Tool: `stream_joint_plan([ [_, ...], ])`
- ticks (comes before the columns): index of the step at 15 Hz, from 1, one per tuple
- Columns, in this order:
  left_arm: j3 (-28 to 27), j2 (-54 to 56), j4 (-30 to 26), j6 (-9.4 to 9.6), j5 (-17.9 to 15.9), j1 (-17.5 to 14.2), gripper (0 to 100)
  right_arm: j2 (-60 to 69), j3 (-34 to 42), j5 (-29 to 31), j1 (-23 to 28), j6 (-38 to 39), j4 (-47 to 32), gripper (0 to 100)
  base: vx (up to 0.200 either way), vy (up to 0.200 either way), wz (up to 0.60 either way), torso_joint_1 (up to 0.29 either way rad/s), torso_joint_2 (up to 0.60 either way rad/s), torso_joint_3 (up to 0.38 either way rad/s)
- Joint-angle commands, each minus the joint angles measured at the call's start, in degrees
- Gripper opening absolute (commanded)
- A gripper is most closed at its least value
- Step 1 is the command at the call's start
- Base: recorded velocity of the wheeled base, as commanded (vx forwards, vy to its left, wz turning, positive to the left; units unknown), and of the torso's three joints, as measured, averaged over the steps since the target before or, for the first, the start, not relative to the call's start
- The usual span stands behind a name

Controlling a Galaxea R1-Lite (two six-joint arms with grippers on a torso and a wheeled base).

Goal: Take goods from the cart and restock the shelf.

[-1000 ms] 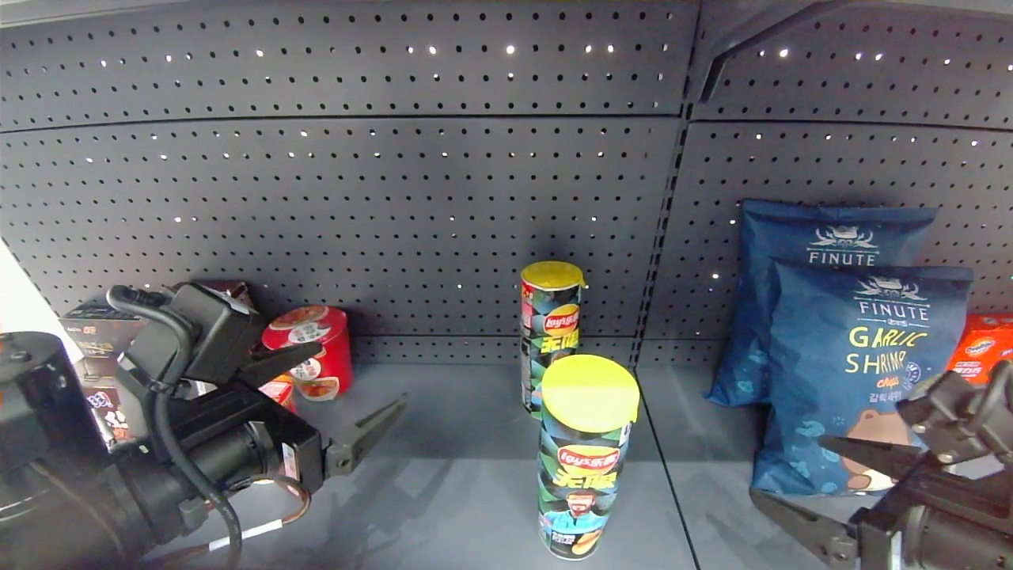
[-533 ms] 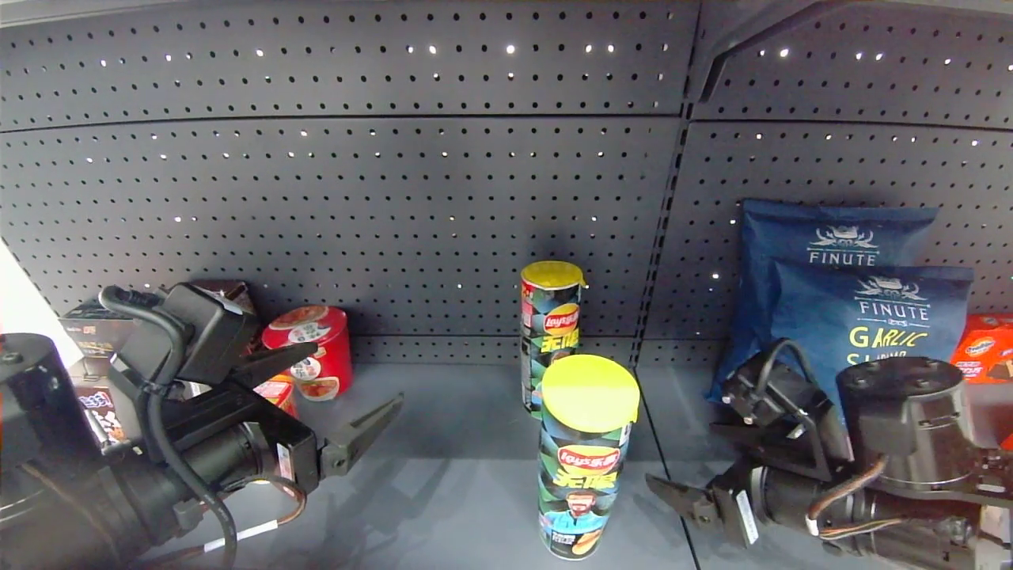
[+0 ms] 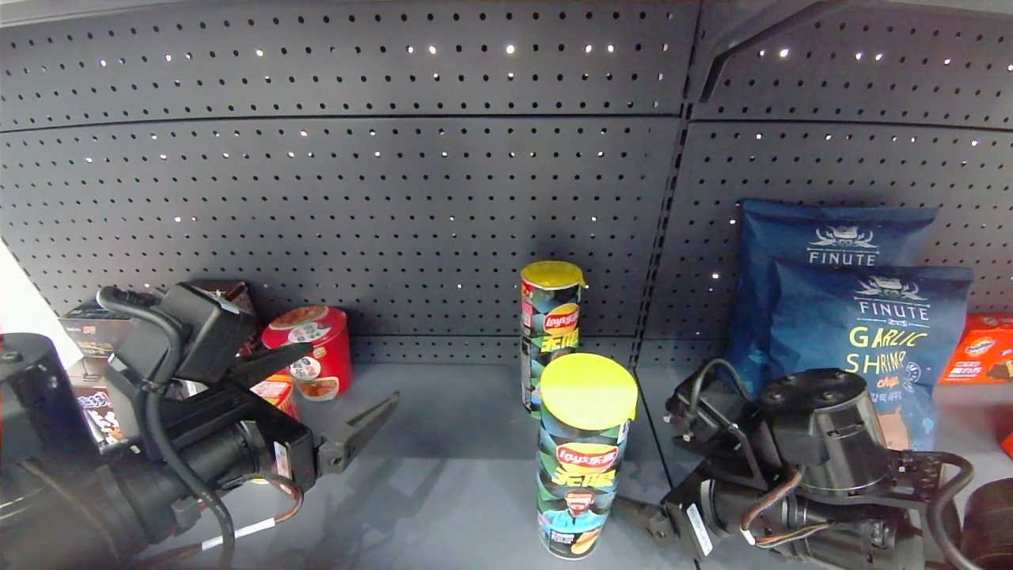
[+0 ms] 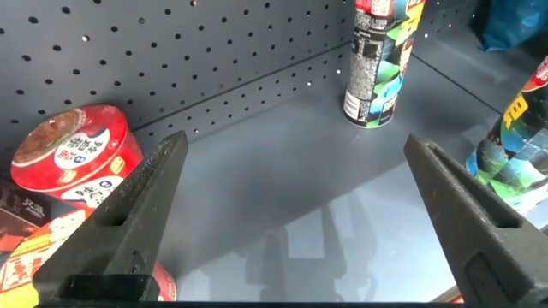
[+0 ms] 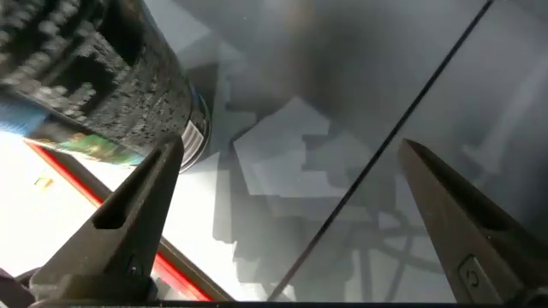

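Two tall chip cans with yellow lids stand on the grey shelf (image 3: 459,475), the front can (image 3: 587,451) ahead of the back can (image 3: 552,332). My left gripper (image 3: 354,372) hangs open over the shelf, left of the cans and holding nothing. In the left wrist view my left gripper (image 4: 295,145) frames bare shelf, with the back can (image 4: 377,60) and front can (image 4: 518,145) off to one side. My right gripper (image 3: 637,508) sits low, just right of the front can's base. In the right wrist view my right gripper (image 5: 291,150) is open, with the front can (image 5: 94,77) just outside one finger.
A red cup noodle tub (image 3: 313,348) and dark boxes (image 3: 95,332) fill the shelf's left end. Blue snack bags (image 3: 855,332) lean on the pegboard at right, beside an orange box (image 3: 977,356). A red strip (image 5: 111,222) edges the shelf front.
My right arm has swung in from the far right and dropped lower, bringing its open gripper up beside the front can's base. The left arm has barely moved.
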State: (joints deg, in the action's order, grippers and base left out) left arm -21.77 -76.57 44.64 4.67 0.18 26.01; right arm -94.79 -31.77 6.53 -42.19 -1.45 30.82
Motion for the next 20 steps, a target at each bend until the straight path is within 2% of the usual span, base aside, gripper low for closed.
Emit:
stream_joint_plan([
  [1, 0.15, -0.16, 0.01, -0.01, -0.01, 0.00, 100, -1.01, -0.84, -0.03, -0.26, -0.04, 0.12, 100, 0.000, 0.000, 0.00, 0.000, 0.00, 0.000],
  [14, 1.29, 0.10, 0.09, -0.10, -0.09, 0.00, 100, -2.06, -0.58, -0.03, -1.23, 0.40, 1.70, 100, 0.000, 0.000, 0.00, 0.000, 0.00, 0.000],
  [18, 1.29, 0.81, 0.09, 0.08, -0.09, 0.00, 100, 4.09, 1.89, 0.67, -0.79, 2.15, 1.61, 100, 0.000, 0.000, 0.00, 0.000, 0.00, 0.000],
  [20, 1.38, 5.11, 0.01, 0.25, 0.08, -0.09, 100, 12.26, 4.52, 2.34, 1.15, 4.53, 1.26, 100, 0.000, 0.000, 0.00, 0.000, 0.00, 0.000],
])
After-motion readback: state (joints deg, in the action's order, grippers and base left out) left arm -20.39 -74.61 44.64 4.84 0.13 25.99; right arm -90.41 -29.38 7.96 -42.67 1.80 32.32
